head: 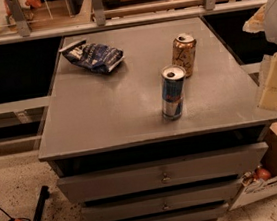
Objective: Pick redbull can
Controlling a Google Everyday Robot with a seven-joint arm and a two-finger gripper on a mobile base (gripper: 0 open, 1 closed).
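Gripper (275, 79): pale, beyond bench's right edge, near front-right corner, off the top; spread or pressed together, cannot tell. Redbull can (172, 92): upright on bench (104, 119), right of centre, toward front edge, well apart from gripper. Gold can (184, 55): upright just behind it. Blue snack bag (93, 56): near back-left corner.

Shiny metal redbull can (172, 92), matt tabletop (103, 112); matt cream gripper (273, 90) at right edge
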